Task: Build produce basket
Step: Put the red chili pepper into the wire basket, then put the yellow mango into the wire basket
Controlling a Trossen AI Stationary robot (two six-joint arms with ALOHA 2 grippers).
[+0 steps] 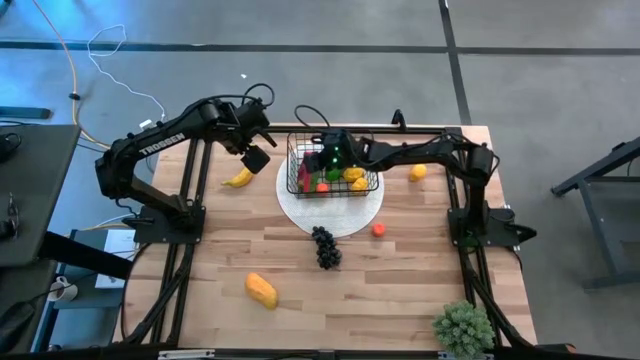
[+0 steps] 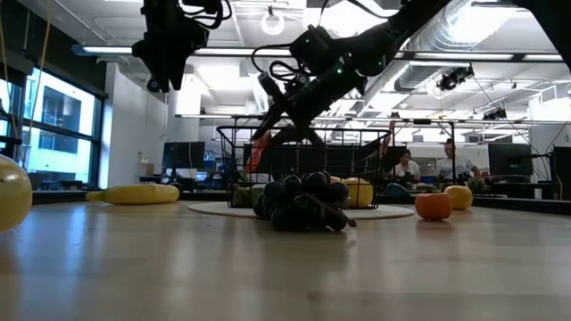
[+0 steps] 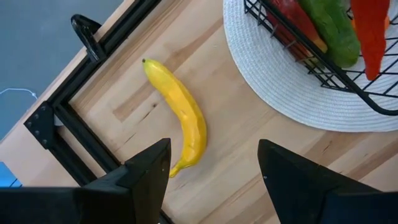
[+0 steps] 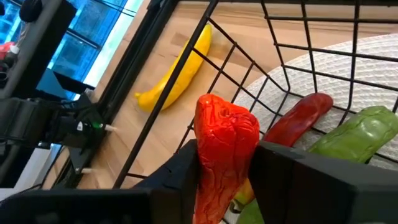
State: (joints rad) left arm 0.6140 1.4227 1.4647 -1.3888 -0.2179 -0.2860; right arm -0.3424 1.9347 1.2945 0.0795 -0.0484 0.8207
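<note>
Right gripper point(image 4: 227, 168) reaching from table's right side, stretched over basket point(image 1: 333, 167), fingers clamped on red wrinkled pepper point(image 4: 225, 152), held above basket interior. Inside basket: red chili point(image 4: 298, 118), green cucumber point(image 4: 357, 134). Basket resting on round white plate point(image 1: 330, 212).

Left gripper point(image 3: 211, 168) hovering over banana point(image 3: 180, 115), pointing down, fingers apart, nothing between. Banana lying on table point(image 1: 400, 290) just beside plate, outside basket.

Grapes point(image 1: 326, 246), small orange point(image 1: 379, 229) near plate edge, apart from basket.
</note>
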